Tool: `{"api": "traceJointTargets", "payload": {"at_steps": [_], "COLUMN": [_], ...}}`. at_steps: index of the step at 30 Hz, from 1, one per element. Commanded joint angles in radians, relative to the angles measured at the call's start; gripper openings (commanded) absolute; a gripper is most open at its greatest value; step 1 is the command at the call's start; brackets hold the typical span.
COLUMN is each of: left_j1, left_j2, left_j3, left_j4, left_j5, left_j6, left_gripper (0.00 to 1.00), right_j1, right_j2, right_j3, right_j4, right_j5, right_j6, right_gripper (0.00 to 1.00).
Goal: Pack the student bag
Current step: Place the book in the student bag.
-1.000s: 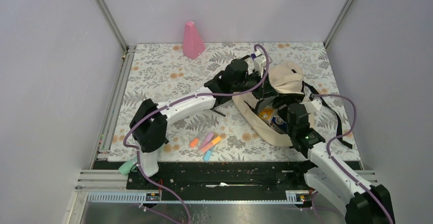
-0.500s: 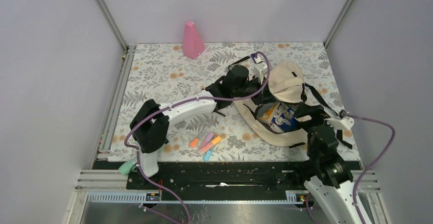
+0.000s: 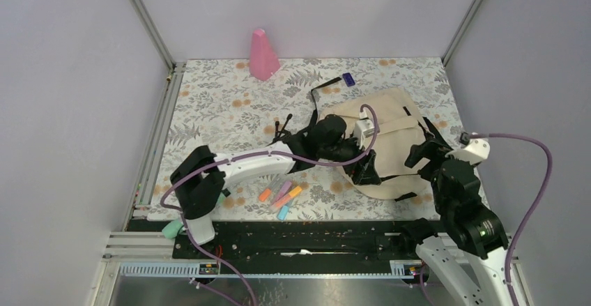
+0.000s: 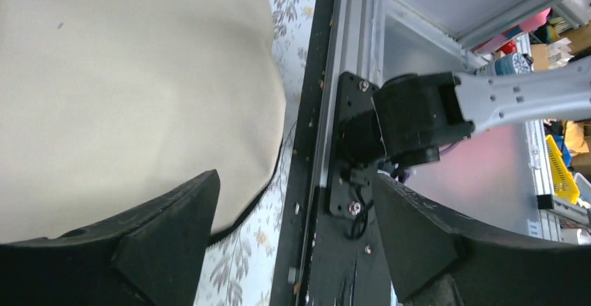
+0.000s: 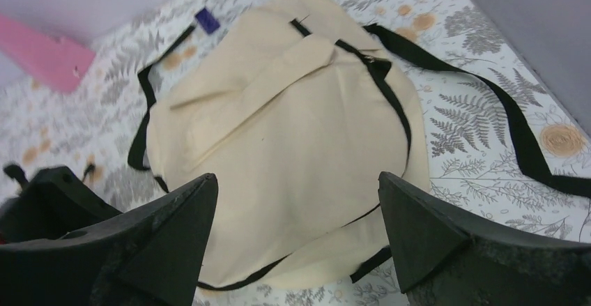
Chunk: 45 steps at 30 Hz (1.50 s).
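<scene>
student bag [image 3: 390,132] lies flat on the table [image 3: 223,104] (flap down), highlighters [image 3: 281,196] not packed yet. left fingers [image 4: 167,236] and right fingers [image 5: 160,229] both spread apart, holding nothing.

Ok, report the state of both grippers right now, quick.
Left gripper: open, holding nothing.
Right gripper: open, holding nothing.
</scene>
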Motion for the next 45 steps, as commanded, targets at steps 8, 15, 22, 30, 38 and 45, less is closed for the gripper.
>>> {"api": "traceJointTargets", "payload": {"at_steps": [8, 15, 22, 30, 38, 45], "left_j1": [0.273, 0.482, 0.6, 0.661, 0.663, 0.663], "left_j2": [-0.395, -0.466, -0.499, -0.481, -0.481, -0.486], "left_j3": [-0.09, -0.075, -0.153, -0.164, -0.163, -0.161], "left_j4": [-0.311, -0.441, -0.359, -0.353, -0.361, -0.367], "left_j5": [-0.091, -0.123, -0.076, -0.037, -0.046, -0.051], "left_j6": [0.02, 0.066, -0.027, -0.072, -0.06, -0.057], "left_gripper": [0.89, 0.9, 0.92, 0.92, 0.92, 0.92], "right_j1": [0.0, 0.034, 0.124, 0.252, 0.277, 0.277], "right_j2": [0.329, 0.577, 0.844, 1.165, 1.334, 1.43], "right_j3": [0.106, 0.177, 0.287, 0.472, 0.584, 0.626], "right_j4": [0.056, 0.107, 0.085, 0.054, 0.046, 0.046], "right_j5": [-0.483, -0.649, -0.637, -0.539, -0.425, -0.358], "right_j6": [-0.222, -0.235, -0.319, -0.416, -0.454, -0.508], "right_gripper": [0.84, 0.78, 0.74, 0.53, 0.49, 0.44]}}
